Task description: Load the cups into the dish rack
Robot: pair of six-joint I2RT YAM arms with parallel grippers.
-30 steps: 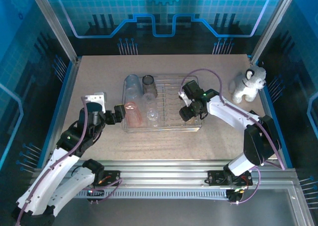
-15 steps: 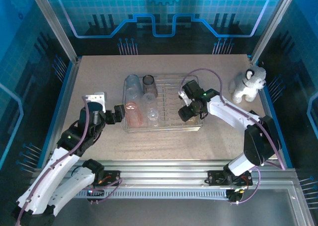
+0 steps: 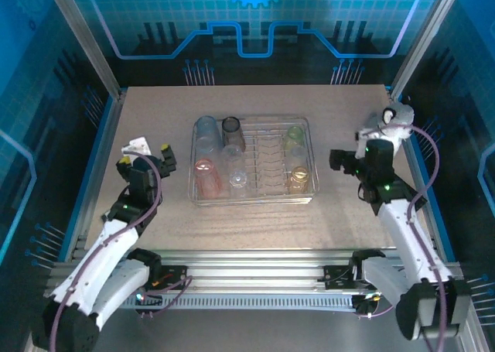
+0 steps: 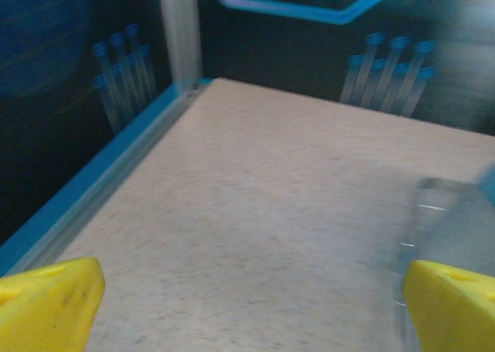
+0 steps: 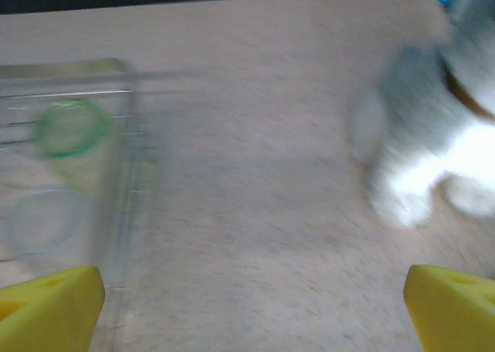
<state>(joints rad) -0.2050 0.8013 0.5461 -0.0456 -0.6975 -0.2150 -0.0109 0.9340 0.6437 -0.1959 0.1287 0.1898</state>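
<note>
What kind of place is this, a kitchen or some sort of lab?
Most likely a robotics lab test cell, not a kitchen: blue panelled walls on aluminium posts enclose the table, and the left arm and right arm are bolted to a rail.

The left arm [image 3: 97, 255] and right arm [image 3: 408, 232] look alike: smooth white rounded shells between black joint housings, with small green lights glowing on the black sections. 1 thin purple cable [image 3: 159, 188] runs along the left arm and another purple cable [image 3: 436, 157] along the right. The left gripper [image 4: 247, 294] and right gripper [image 5: 247, 302] each end in 2 bright yellow wedge-shaped fingertips [image 4: 48, 294]. The black base blocks [image 3: 158, 275] carry red wiring.
</note>
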